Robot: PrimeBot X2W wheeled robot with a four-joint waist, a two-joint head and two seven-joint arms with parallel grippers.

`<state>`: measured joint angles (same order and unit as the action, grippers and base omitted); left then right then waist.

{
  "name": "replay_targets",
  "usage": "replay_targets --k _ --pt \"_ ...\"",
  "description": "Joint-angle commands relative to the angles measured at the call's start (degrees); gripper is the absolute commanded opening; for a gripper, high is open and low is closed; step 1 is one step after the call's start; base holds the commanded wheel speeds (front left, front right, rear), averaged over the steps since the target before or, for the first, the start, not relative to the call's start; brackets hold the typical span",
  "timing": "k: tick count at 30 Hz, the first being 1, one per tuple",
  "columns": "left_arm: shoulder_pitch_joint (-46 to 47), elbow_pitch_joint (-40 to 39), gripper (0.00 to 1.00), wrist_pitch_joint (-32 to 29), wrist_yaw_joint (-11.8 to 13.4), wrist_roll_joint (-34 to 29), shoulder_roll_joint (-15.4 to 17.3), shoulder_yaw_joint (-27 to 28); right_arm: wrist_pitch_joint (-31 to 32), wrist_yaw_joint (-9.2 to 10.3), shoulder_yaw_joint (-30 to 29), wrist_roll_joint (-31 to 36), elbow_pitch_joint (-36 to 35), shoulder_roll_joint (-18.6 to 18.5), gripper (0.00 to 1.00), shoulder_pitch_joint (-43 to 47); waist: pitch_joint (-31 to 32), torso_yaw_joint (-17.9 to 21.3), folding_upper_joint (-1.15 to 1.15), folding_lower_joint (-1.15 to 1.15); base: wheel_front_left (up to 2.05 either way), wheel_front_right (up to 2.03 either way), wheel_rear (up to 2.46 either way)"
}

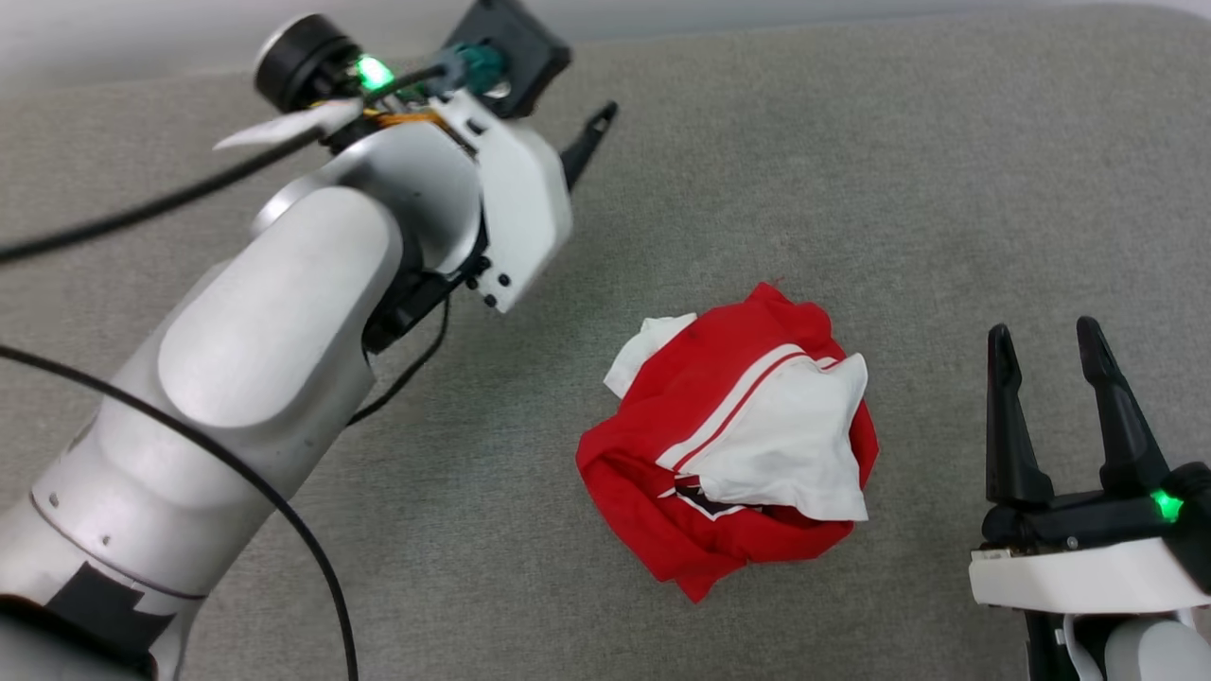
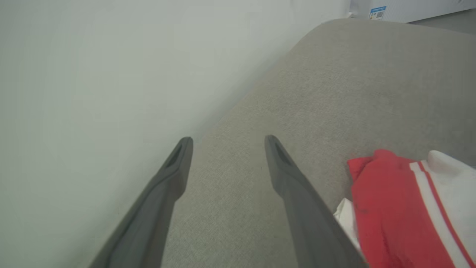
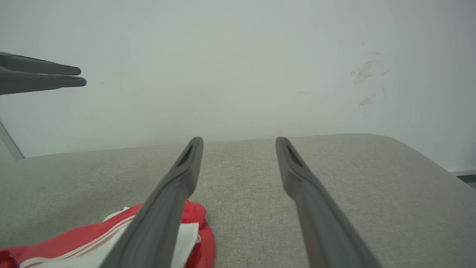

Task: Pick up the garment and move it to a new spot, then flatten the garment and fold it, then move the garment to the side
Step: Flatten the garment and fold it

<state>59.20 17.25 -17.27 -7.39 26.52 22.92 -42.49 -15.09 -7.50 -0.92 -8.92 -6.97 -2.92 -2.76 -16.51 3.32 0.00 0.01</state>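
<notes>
Both pairs of fingers stand apart and empty, the right gripper (image 1: 1045,339) just to the right of the garment (image 1: 728,445) and the left gripper (image 2: 227,143) raised on its left. The garment lies crumpled on the grey upholstered surface (image 1: 946,189). It is red, with a white sleeve and striped trim on top.

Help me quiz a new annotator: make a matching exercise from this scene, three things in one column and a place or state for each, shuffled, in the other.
Things
1. garment
2. left gripper
3. right gripper

Places and states
A. open, at the lower right of the head view
B. crumpled in a heap on the grey cushion
C. open, at the upper left of the head view

Pairs: 1-B, 2-C, 3-A
</notes>
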Motion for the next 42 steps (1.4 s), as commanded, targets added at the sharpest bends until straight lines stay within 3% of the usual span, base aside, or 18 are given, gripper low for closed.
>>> replay_targets --k 1,7,17,22,29,32,33,34,38,42 --pt "2.69 -0.81 1.00 -3.19 0.03 4.37 1.14 -3.72 -0.12 0.02 0.29 -0.48 -0.36 0.06 1.00 -1.28 -1.55 1.04 0.00 -0.01 0.00 0.00 0.00" --pt "9.07 -2.62 1.00 -12.82 0.03 14.27 4.06 -15.76 -0.12 0.02 0.73 -0.93 -0.70 0.07 1.00 -2.90 -4.09 2.77 0.00 -0.01 0.00 0.00 0.00" --pt "15.55 -3.31 1.00 -22.05 0.03 24.14 6.43 -29.16 -0.11 0.02 1.16 -1.53 -1.33 0.06 1.00 -5.74 -8.14 5.52 0.00 -0.01 0.00 0.00 0.00" --pt "14.18 -3.13 1.00 -25.00 0.01 24.22 6.29 -30.84 -0.11 0.02 1.40 -2.11 -1.43 0.06 1.00 -6.52 -9.78 6.70 0.00 -0.01 0.00 0.00 0.00" --pt "6.19 -8.49 1.00 -36.07 -0.03 18.35 6.70 -31.34 -0.11 0.02 1.68 -2.45 -1.33 0.07 1.00 -7.31 -11.28 7.63 0.00 -0.01 0.00 0.00 0.00" --pt "3.72 -9.66 1.00 -38.17 -0.12 16.90 7.41 -31.83 -0.11 0.02 1.71 -2.46 -1.30 0.07 1.00 -7.65 -11.53 7.78 0.00 -0.01 0.00 0.00 0.00" --pt "3.54 -9.67 0.34 -37.54 -0.12 16.70 7.57 -31.90 -0.11 0.02 1.62 -2.41 -1.27 0.07 1.00 -7.69 -11.52 7.74 0.00 -0.01 0.00 0.00 0.00" --pt "3.64 -9.48 0.00 -36.76 -0.12 16.32 7.67 -31.86 -0.11 0.02 1.49 -2.31 -1.21 0.07 1.00 -7.64 -11.43 7.65 0.00 -0.01 0.00 0.00 0.00" --pt "5.98 -8.17 0.00 -32.51 0.03 15.53 7.75 -31.29 -0.11 0.02 1.37 -1.61 -0.89 0.07 1.00 -6.68 -10.01 6.74 0.00 -0.01 0.00 0.00 0.00" --pt "8.87 -6.01 0.00 -24.33 0.10 17.17 7.14 -30.84 -0.11 0.02 1.47 -1.08 -0.45 0.07 1.00 -5.30 -7.32 5.06 0.00 -0.01 0.00 0.00 0.00"
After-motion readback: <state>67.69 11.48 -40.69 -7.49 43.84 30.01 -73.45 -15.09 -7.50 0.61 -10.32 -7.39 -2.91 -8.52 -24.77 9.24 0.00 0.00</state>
